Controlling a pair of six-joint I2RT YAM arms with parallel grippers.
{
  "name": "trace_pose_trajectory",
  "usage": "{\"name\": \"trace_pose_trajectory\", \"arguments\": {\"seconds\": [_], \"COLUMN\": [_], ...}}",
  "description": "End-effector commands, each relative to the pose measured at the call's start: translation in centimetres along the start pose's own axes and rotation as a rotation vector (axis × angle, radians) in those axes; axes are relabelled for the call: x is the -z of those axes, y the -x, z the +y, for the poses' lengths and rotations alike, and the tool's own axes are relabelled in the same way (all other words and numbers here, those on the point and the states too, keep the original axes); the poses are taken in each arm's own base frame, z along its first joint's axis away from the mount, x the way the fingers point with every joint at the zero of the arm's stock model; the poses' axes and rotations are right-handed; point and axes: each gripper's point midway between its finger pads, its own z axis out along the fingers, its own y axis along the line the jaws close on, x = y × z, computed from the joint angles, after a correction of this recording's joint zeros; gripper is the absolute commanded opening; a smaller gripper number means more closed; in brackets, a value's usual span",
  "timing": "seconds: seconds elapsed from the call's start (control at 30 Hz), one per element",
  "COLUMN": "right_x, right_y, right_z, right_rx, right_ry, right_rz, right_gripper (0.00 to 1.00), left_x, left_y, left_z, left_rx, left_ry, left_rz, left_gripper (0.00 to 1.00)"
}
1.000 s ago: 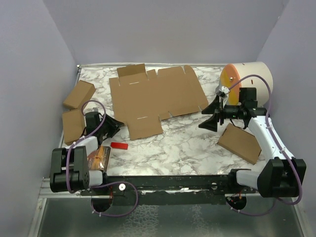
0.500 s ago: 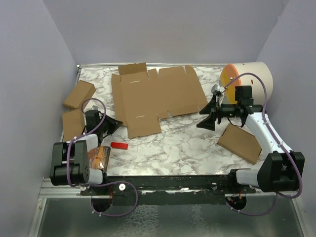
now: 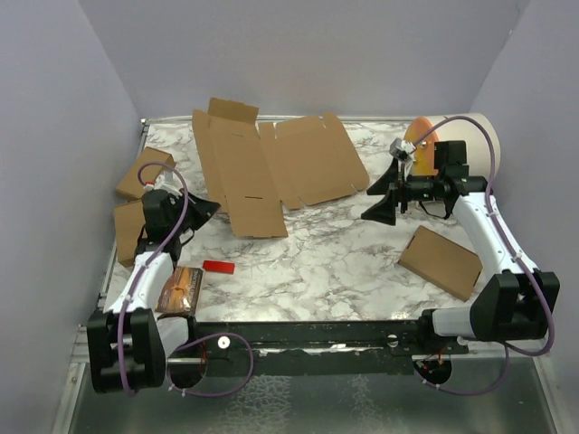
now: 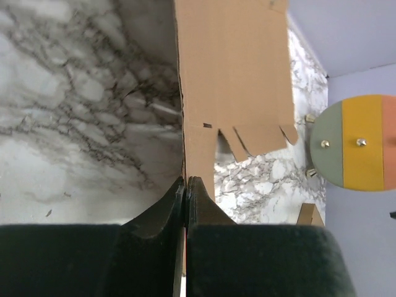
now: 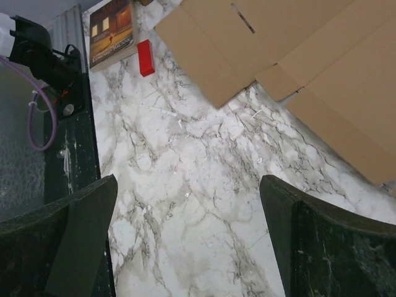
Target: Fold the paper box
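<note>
– Brown cardboard at far left: what is it?
– Two small boxes (image 3: 145, 172), closed, one behind the other along the left wall, on the marble table (image 3: 335, 262).
– Left gripper?
– Left gripper (image 3: 206, 209) sits just right of the nearer small box and points right. In the wrist view its fingers (image 4: 161, 207) are together, pinched on a thin edge of the paper box (image 3: 271, 167). The cardboard runs straight out of the tips.
– Where does the paper box lie?
– It is unfolded at the back centre of the table, reaching from the left gripper almost to the right one. Its left part looks tilted up from the marble, how far I cannot tell. The right panels lie flat. Slots and tabs show along the edges.
– Front left?
– A book (image 3: 178, 289) with a dark orange cover lies by the left arm. A red block (image 3: 218, 267) is just beside it on the right, not touching.
– Right gripper?
– Right gripper (image 3: 378, 201) hovers over bare marble just off the paper box's right edge and points left. Jaws are wide apart with nothing between them. The wrist view shows only table between the fingers (image 5: 80, 241).
– Further right?
– A cream cylinder (image 3: 479, 136) with an orange end lies on its side in the back right corner, behind the right arm. A third small box (image 3: 441, 262) lies flat towards the front right, apart from the gripper.
</note>
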Motion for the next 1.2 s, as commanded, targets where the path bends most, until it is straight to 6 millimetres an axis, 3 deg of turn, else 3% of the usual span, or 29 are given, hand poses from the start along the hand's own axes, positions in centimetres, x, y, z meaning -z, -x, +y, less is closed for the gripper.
{"name": "trace_pose_trajectory", "arguments": {"seconds": [0.0, 0.23, 0.47, 0.53, 0.7, 0.87, 1.0, 1.1, 1.17], "right_x": [-0.2, -0.7, -1.0, -1.7, -6.7, -8.4, -9.6, -9.8, -10.1], "right_y": [0.7, 0.4, 0.3, 0.3, -2.4, -2.5, -1.2, -0.2, -0.6], "right_z": [0.0, -0.1, 0.5, 2.4, 5.9, 6.0, 5.9, 6.7, 7.6], "right_rx": [-0.055, -0.125, -0.147, -0.074, 0.243, 0.423, 0.542, 0.586, 0.598], "right_ry": [0.018, 0.055, 0.101, 0.175, 0.174, 0.163, 0.125, 0.134, 0.162], "right_rz": [-0.004, -0.025, -0.044, -0.036, 0.146, 0.199, 0.228, 0.221, 0.224], "right_gripper": [0.99, 0.99, 0.99, 0.99, 0.99, 0.99, 0.99, 0.99, 0.99], "left_x": [2.0, 4.0, 4.6, 4.9, 5.3, 4.9, 4.3, 3.9, 3.6], "left_y": [1.9, 3.5, 2.0, 1.3, 0.0, -2.4, -4.5, -5.7, -6.4], "left_z": [-3.2, -7.2, -8.3, -8.5, -8.5, -9.5, -10.4, -10.4, -10.8], "left_rx": [-0.144, -0.158, 0.136, 0.204, 0.355, 0.415, 0.452, 0.465, 0.474], "left_ry": [-0.074, -0.167, -0.194, -0.199, -0.102, -0.019, 0.011, 0.065, 0.062], "left_rz": [-0.047, -0.083, -0.015, -0.017, -0.067, -0.016, 0.039, 0.058, 0.071], "left_gripper": [0.0, 0.0, 0.0, 0.0, 0.0, 0.0, 0.0, 0.0, 0.0]}}
